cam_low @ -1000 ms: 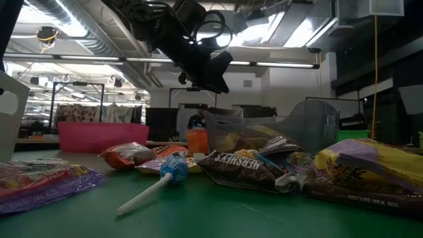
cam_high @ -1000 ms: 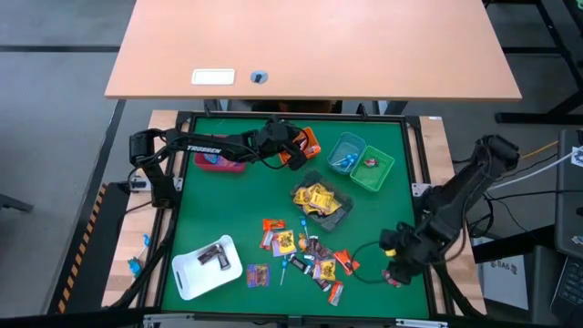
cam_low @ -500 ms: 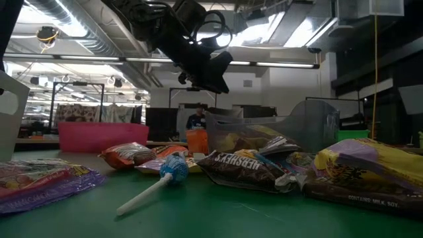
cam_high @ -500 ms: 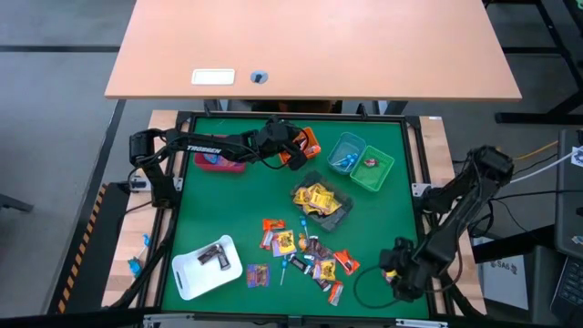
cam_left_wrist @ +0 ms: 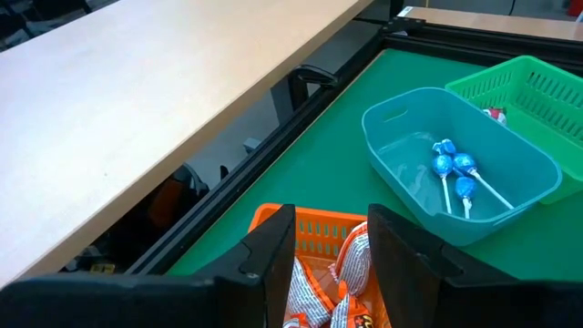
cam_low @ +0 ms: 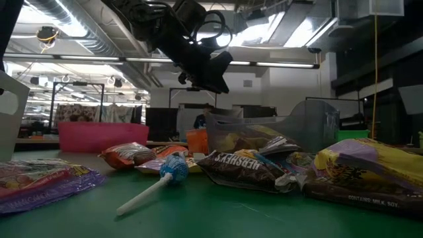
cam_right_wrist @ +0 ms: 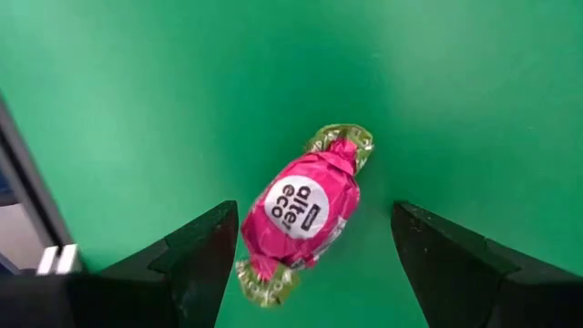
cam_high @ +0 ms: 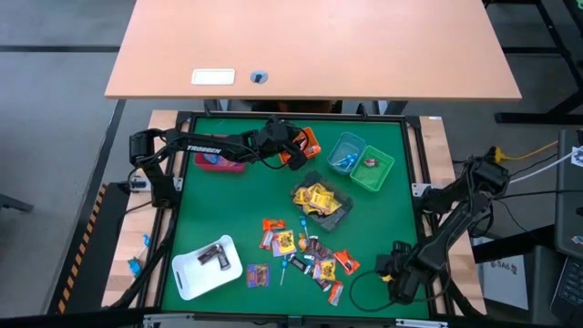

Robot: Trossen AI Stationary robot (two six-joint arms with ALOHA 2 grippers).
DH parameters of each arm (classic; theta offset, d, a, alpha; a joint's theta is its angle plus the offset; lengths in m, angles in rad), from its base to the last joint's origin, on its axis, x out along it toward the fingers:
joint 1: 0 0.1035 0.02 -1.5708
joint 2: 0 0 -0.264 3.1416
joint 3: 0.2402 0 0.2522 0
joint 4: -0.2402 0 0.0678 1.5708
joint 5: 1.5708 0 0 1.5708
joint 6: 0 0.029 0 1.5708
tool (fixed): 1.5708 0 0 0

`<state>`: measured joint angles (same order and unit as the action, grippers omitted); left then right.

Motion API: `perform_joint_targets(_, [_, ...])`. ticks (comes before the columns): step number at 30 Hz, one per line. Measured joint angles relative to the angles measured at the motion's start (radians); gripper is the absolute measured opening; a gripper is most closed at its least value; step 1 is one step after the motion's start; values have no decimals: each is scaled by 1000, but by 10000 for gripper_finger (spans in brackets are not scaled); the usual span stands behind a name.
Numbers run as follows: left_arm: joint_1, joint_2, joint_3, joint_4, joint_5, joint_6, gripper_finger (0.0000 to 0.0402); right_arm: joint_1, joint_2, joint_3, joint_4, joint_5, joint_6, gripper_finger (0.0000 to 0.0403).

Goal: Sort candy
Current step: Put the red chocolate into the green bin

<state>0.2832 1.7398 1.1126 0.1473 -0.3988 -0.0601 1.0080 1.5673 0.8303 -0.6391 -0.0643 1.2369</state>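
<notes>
A green felt-covered counter [cam_high: 237, 196] seen from above, with two dark robot arms reaching over it. The left hand [cam_high: 293, 146] hovers above a small orange plastic bin [cam_left_wrist: 319, 228] at the far side of the counter — its two fingers stand partly apart over the orange-wrapped packets [cam_left_wrist: 351, 278] inside, and they grip nothing. Just beside the orange bin sits a teal plastic bin [cam_left_wrist: 460, 178] holding four blue-wrapped lollipops [cam_left_wrist: 453, 168]; next to that, a green slotted plastic bin [cam_left_wrist: 537, 91]. A pink plastic bin [cam_high: 219, 161] lies under the left arm.

The right hand [cam_high: 393, 271] is low at the near right corner of the counter, fingers spread wide, with a single pink foil-wrapped sweet with green twisted ends [cam_right_wrist: 303, 208] lying on the green surface between them — not touched by either finger.

In the middle, a clear plastic container [cam_high: 321, 200] holds yellow packets [cam_high: 316, 197]. Nearer the front lies a loose scatter of mixed wrapped candy [cam_high: 301, 255], and a white rectangular tray [cam_high: 187, 273] holds a dark brown packet [cam_high: 214, 255].
</notes>
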Motion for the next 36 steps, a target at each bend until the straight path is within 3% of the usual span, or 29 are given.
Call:
perform_joint_targets(19, [0, 0, 0, -1, 0, 0, 128, 0, 30, 2, 8, 0, -11, 281])
perform_joint_targets(31, [0, 0, 0, -1, 0, 0, 128, 0, 31, 0, -7, 0, -11, 152])
perform_joint_targets(36, [0, 0, 0, -1, 0, 0, 128, 0, 31, 0, -15, 0, -12, 121])
